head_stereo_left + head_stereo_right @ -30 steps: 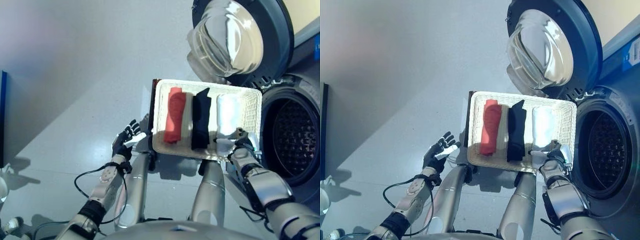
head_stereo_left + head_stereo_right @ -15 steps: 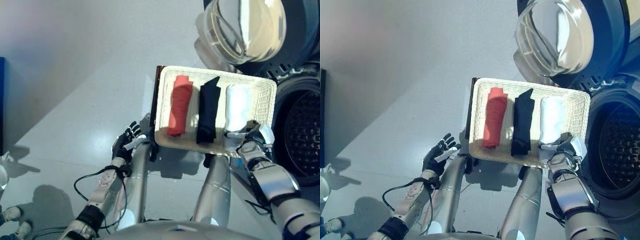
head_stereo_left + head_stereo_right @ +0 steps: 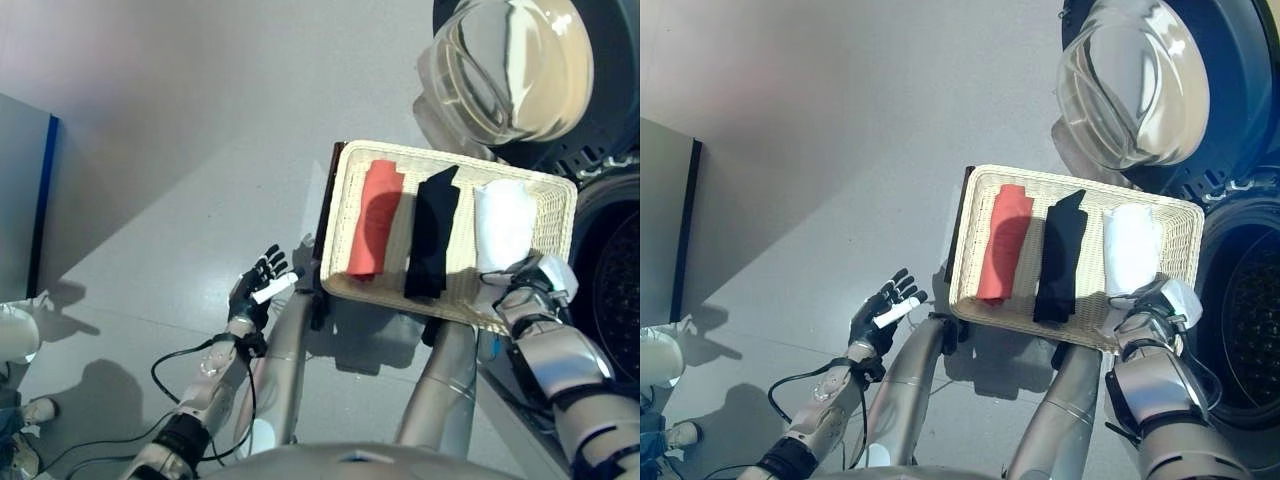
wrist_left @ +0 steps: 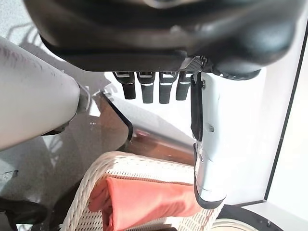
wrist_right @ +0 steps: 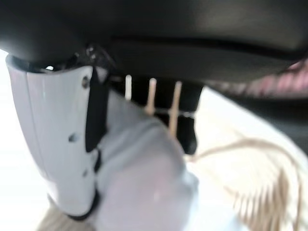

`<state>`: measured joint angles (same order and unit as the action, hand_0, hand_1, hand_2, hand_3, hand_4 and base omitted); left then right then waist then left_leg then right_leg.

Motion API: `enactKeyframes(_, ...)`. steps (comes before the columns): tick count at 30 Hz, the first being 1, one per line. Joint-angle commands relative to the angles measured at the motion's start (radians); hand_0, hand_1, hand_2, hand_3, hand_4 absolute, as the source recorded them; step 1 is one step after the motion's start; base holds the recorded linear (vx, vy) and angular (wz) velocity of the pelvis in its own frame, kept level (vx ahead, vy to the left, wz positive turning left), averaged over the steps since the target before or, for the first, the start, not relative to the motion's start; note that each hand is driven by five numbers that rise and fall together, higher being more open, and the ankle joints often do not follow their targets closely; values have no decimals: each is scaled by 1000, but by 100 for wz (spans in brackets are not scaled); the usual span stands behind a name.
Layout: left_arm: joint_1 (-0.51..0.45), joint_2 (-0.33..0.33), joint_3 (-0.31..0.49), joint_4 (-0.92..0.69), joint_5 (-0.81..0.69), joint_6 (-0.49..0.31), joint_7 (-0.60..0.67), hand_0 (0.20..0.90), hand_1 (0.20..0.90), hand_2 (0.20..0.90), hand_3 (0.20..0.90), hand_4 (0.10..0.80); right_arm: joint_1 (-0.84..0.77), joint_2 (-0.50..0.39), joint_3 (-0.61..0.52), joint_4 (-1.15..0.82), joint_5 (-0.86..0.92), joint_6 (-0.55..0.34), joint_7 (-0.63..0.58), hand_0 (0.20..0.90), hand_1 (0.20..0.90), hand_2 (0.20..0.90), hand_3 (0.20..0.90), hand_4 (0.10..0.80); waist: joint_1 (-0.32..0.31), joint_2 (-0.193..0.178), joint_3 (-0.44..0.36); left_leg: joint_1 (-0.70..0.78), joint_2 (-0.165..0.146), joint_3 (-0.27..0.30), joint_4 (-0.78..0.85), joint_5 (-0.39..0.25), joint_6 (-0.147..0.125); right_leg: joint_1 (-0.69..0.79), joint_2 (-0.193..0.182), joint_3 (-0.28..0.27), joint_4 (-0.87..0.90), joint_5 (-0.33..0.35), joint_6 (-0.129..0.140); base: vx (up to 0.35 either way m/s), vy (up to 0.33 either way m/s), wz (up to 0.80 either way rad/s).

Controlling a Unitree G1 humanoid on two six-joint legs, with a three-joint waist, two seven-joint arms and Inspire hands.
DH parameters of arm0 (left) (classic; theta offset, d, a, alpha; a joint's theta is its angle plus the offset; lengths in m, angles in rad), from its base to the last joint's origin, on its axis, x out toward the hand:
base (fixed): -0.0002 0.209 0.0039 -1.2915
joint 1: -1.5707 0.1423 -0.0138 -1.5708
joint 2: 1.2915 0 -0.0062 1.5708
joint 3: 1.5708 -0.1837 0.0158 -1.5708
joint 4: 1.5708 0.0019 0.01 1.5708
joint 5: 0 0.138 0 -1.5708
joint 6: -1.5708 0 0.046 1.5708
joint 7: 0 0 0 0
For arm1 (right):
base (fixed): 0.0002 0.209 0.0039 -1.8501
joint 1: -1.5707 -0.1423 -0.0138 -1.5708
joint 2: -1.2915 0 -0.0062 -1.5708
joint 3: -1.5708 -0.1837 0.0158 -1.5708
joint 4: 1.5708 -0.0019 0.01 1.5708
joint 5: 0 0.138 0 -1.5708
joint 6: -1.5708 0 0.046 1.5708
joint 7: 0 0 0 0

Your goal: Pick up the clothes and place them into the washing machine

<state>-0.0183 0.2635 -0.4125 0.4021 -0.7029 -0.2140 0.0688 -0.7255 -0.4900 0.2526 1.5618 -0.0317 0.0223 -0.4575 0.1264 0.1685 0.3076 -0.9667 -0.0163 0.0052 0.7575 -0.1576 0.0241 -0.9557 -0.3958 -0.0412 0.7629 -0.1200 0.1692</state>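
A shallow wicker basket [image 3: 335,215] holds a rolled red cloth [image 3: 375,218], a black cloth [image 3: 432,232] and a white cloth [image 3: 503,222] side by side. My right hand [image 3: 535,290] is at the basket's near right corner, at the near end of the white cloth. In the right wrist view the white cloth [image 5: 139,178] bulges between my thumb [image 5: 53,144] and curled fingers. My left hand [image 3: 252,292] is open with straight fingers, just left of the basket and apart from it. The left wrist view shows the red cloth [image 4: 149,197] in the basket [image 4: 91,192].
The washing machine's drum opening [image 3: 622,260] is right of the basket. Its round glass door [image 3: 510,65] stands open behind the basket. The dark brown box [image 3: 322,230] shows at the basket's left edge. A grey panel with a blue edge [image 3: 20,200] stands at far left.
The camera has shifted, so the whole scene sits further right. My right hand stays at the near end of the white cloth. My left hand stays open beside the basket.
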Motion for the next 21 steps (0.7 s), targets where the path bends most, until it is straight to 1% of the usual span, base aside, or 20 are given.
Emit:
enactKeyframes(1,8,25,22,-103,13,-48,17,900,900,900,900,800,-20,-18,-32,-34,54,-25,-8,200,200,200,200,300,16,18,11,55,41,-39,-2,-70,-58,39,13,25,-23,-22,-45,44,7,-2)
enactKeyframes(6,-14,14,42,-77,10,-61,46,900,900,900,900,800,11,-27,-84,-145,203,-113,-32,200,200,200,200,300,-23,-9,16,100,56,-27,-36,-72,-58,65,32,32,-60,-10,-42,47,13,-6)
enactKeyframes(7,-17,8,59,-75,6,-65,59,900,900,900,900,800,34,-29,-119,-225,297,-165,-37,200,200,200,200,300,-47,-24,20,114,65,-18,-50,-73,-60,75,40,36,-82,-1,-40,37,-1,-12)
enactKeyframes(10,-18,-2,81,-73,4,-75,74,900,900,900,900,800,83,-8,-196,-330,461,-247,-26,200,200,200,200,300,-77,-37,28,137,75,-9,-73,-74,-65,89,50,41,-110,8,-36,41,13,-28)
enactKeyframes(14,-13,-11,110,-77,-13,-86,80,900,900,900,900,800,154,41,-296,-466,654,-353,-4,200,200,200,200,300,-108,-46,36,162,84,5,-98,-74,-71,102,61,48,-145,17,-31,33,6,-26)
enactKeyframes(15,-12,-10,110,-76,-13,-87,80,900,900,900,900,800,157,42,-297,-469,655,-353,-4,200,200,200,200,300,-106,-48,36,164,84,5,-99,-74,-71,103,61,49,-145,18,-31,26,-2,-25)
enactKeyframes(16,-13,-14,114,-70,-19,-91,80,900,900,900,900,800,172,53,-326,-490,708,-380,5,200,200,200,200,300,-113,-48,36,172,87,10,-107,-74,-72,107,63,49,-153,18,-30,-68,10,-22)
enactKeyframes(17,-21,-21,118,-59,-29,-98,82,900,900,900,900,800,180,80,-373,-538,808,-436,24,200,200,200,200,300,-129,-51,42,173,86,24,-128,-36,-69,109,63,45,-184,58,-37,36,3,-17)
enactKeyframes(18,-21,-20,118,-57,-29,-98,82,900,900,900,900,800,181,80,-373,-538,809,-437,25,200,200,200,200,300,-125,-50,38,185,89,17,-122,-69,-74,117,68,50,-170,26,-28,-68,5,-22)
enactKeyframes(19,-20,-27,122,-54,-36,-101,84,900,900,900,900,800,189,98,-407,-568,858,-468,27,200,200,200,200,300,-135,-50,45,187,91,31,-141,-36,-71,118,65,46,-195,62,-35,26,-13,-23)
enactKeyframes(20,-19,-32,125,-52,-44,-104,84,900,900,900,900,800,191,111,-425,-590,892,-489,34,200,200,200,200,300,-139,-49,43,193,91,32,-152,-32,-72,120,65,46,-203,66,-33,-78,-7,-25)
enactKeyframes(21,-19,-31,124,-52,-45,-104,83,900,900,900,900,800,193,112,-425,-591,893,-489,34,200,200,200,200,300,-138,-49,44,195,91,32,-154,-31,-72,122,65,46,-205,66,-33,29,-20,-13)
